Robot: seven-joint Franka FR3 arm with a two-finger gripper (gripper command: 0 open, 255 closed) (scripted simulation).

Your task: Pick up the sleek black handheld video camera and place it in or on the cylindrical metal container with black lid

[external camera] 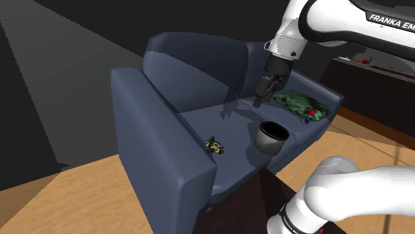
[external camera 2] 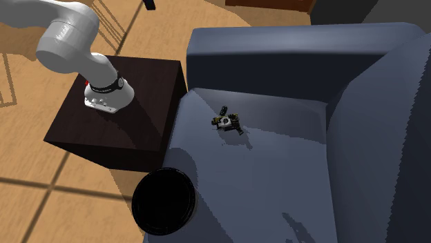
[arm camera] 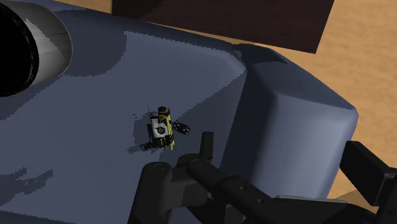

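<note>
Small yellow, black and white handheld camera point(external camera: 214, 145) lies on dark blue sofa point(external camera: 143, 113) seat, close to one armrest. Grey cylindrical container with black top point(external camera: 271, 136) stands at sofa's seat front. Black gripper point(external camera: 261, 101) hovers above sofa seat, fingers wide apart, empty.
</note>
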